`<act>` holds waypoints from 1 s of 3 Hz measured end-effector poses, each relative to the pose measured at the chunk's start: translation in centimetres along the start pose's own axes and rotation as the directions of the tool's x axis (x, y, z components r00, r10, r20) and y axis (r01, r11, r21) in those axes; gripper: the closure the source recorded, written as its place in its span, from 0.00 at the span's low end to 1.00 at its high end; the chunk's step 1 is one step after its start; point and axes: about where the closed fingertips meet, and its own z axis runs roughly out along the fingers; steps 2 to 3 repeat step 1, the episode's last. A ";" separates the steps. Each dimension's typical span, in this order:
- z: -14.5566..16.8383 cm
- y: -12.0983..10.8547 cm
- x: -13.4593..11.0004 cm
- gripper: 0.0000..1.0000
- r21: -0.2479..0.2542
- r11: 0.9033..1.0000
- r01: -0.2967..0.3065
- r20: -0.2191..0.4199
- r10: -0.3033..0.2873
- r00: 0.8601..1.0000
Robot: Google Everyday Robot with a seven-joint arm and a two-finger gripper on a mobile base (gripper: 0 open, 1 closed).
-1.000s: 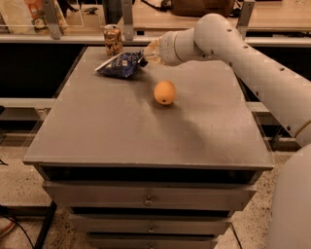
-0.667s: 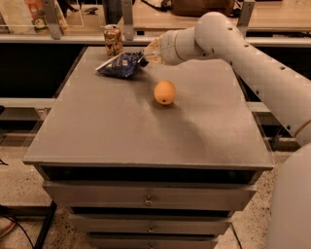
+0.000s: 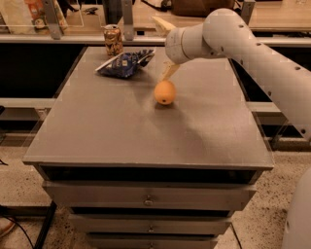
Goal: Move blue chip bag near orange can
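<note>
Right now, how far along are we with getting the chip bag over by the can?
Looks essentially done: the chip bag lies just in front of the can near the table's far edge. Nothing is in hand: the claw hangs open beside the bag, behind the orange, holding nothing. Left: probably only backing the claw away.

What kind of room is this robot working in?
Probably a lab or office workroom: a grey cabinet with drawers, a speckled hard floor and a counter behind. The gripper hangs open above the cabinet top, beside the blue chip bag.
</note>
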 end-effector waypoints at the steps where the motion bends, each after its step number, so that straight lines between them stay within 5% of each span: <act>1: -0.1 0.0 0.0 0.00 0.000 1.000 0.000 -0.001 0.000 1.000; 3: -0.1 0.0 0.0 0.00 0.000 1.000 0.000 -0.001 0.000 1.000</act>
